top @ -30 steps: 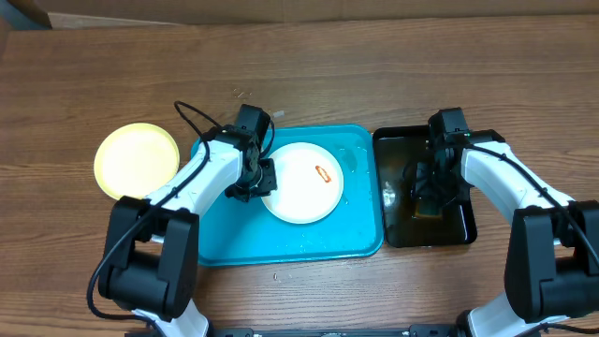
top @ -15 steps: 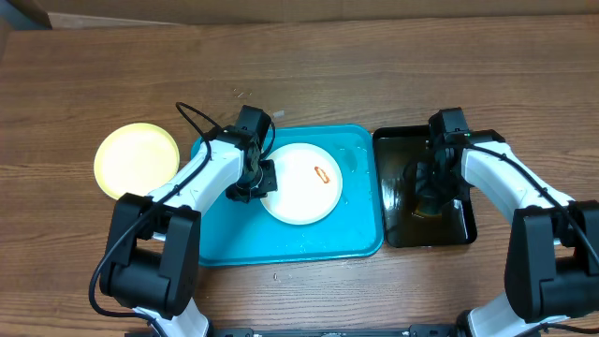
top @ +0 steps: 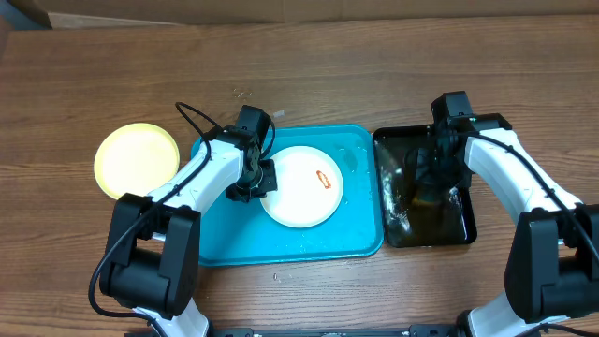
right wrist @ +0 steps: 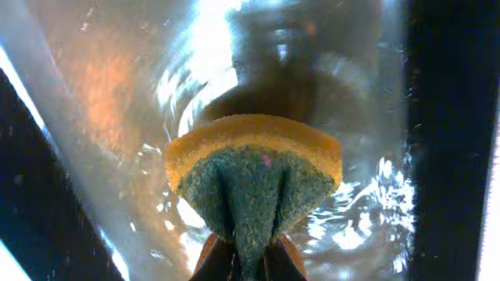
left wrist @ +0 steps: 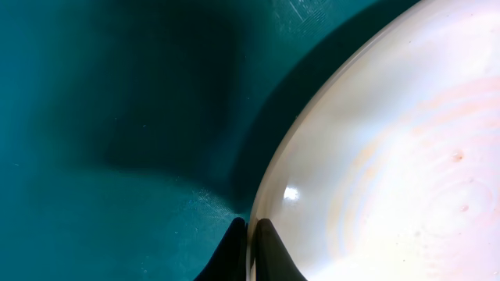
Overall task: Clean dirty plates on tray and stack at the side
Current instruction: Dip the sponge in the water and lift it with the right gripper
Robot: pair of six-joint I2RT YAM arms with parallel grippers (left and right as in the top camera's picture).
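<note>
A white plate [top: 301, 185] with a small orange-red smear [top: 325, 176] lies on the turquoise tray [top: 234, 234]. My left gripper [top: 263, 181] is shut on the plate's left rim. In the left wrist view the two dark fingertips [left wrist: 248, 254] pinch the edge of that plate [left wrist: 391, 156] above the tray floor [left wrist: 117, 117]. A pale yellow plate [top: 137, 160] sits on the table left of the tray. Over the black tray, my right gripper [top: 432, 178] is shut on a yellow and green sponge [right wrist: 254, 176], folded between its fingers [right wrist: 250, 261].
The glossy black tray [top: 402, 132] stands right of the turquoise one and holds rippling water [right wrist: 367, 203]. Water drops lie on the turquoise tray near its right end [top: 356, 159]. Bare wooden table [top: 299, 75] surrounds everything.
My right gripper has closed on the sponge and drawn back toward the far end of the black tray, stirring the water. The left gripper has closed on the white plate's rim.
</note>
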